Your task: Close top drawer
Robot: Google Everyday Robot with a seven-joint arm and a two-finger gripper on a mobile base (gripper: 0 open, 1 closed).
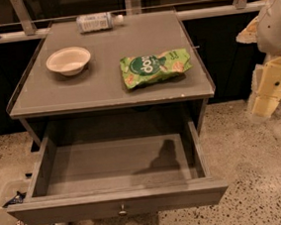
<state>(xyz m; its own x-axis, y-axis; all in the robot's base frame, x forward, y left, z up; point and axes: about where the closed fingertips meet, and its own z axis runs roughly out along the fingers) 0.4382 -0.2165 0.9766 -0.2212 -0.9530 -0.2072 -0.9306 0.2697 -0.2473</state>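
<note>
Top drawer [80, 209] is seen pulled far out toward the camera, gripper [265, 103] is held well apart at the view's right, fully open, so jamming could be caused by a push landed off-centre from the knob [122, 209].

Reaches in from the right with one arm [274, 34], kept wholly beyond the right edge of the table [123, 41] and apart from it. Shows a rounded white upper casing [277, 11] with small dark dots, about level with the table's back right corner and partly cut off by the side of the view. Bends down from there into a cream, boxy gripper finger, slanted downward and inward toward the table's front right corner. Ends in the fingertip [262, 107], pale cream, hanging in the air near that front right corner, outside the right edge and not touching it.
</note>
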